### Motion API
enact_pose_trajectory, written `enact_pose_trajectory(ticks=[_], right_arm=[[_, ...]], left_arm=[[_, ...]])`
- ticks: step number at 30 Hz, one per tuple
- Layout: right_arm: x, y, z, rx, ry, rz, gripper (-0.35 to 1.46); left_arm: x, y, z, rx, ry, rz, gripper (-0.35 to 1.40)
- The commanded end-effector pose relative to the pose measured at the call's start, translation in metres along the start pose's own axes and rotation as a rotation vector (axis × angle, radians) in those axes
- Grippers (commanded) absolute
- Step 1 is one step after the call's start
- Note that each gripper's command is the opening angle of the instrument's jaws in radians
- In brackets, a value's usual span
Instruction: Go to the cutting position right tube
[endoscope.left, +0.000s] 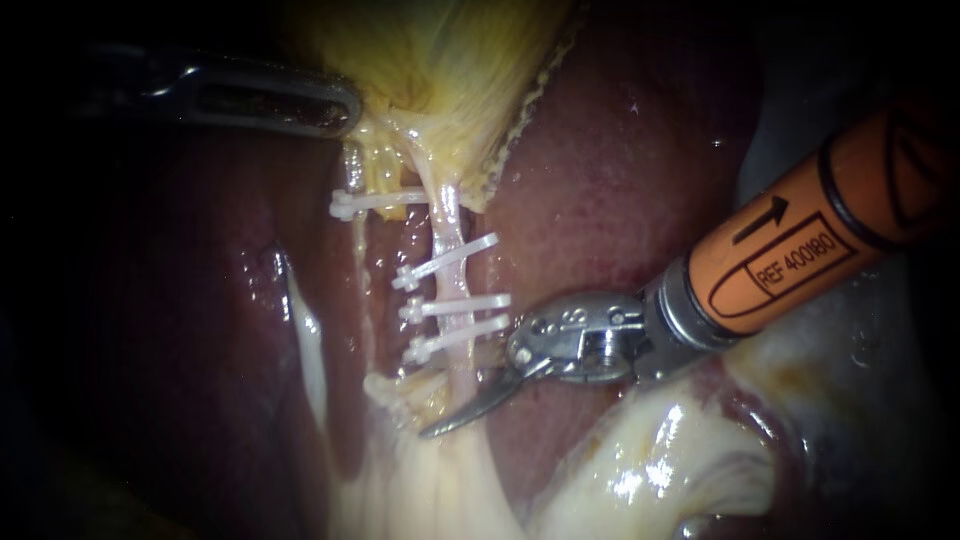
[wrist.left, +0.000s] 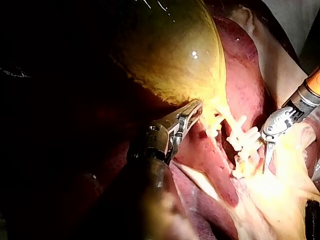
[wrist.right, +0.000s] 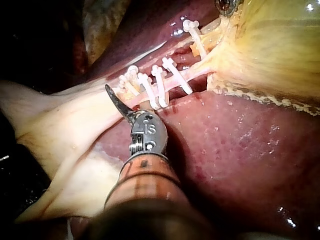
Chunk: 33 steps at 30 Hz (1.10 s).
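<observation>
Approach to the cutting site, judged not yet complete. The right instrument has its end effector open: one curved blade lies across the lowest stretch of the right tube, just past the last of three clips, and the other blade is mostly hidden. Well away from it, the left instrument has its end effector closed on the gallbladder, drawing the tube taut over the liver. The next move probably calls for carrying the open blades along the tube to a gap between clips, astride it and touching no clip.
</observation>
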Motion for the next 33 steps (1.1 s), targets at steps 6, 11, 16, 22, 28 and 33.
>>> enact_pose_trajectory(ticks=[6, 11, 16, 22, 28, 33], right_arm=[[0.0002, 0.0001, -0.0002, 0.0, 0.0, 0.002, 1.42], [0.0014, 0.0011, -0.0013, 0.0, -0.004, 0.01, 1.42], [0.0028, 0.0027, -0.0031, -0.014, -0.035, 0.035, 1.43], [0.0039, 0.0045, -0.005, -0.028, -0.063, 0.054, 1.42], [0.0049, 0.0053, -0.0058, -0.028, -0.056, 0.084, 1.42], [0.005, 0.0052, -0.0058, -0.004, -0.055, 0.12, 1.42]], left_arm=[[0.0, 0.0, 0.0, 0.0, 0.0, 0.0, -0.35], [0.0001, 0.0, -0.0001, 0.0, 0.0, 0.0, -0.35], [0.0001, -0.0001, -0.0002, 0.0, 0.0, 0.0, -0.35], [0.0001, -0.0002, -0.0002, 0.0, 0.0, 0.0, -0.35], [0.0001, -0.0002, -0.0002, 0.0, 0.0, 0.0, -0.35], [0.0001, -0.0002, -0.0002, 0.0, 0.0, 0.001, -0.35]])
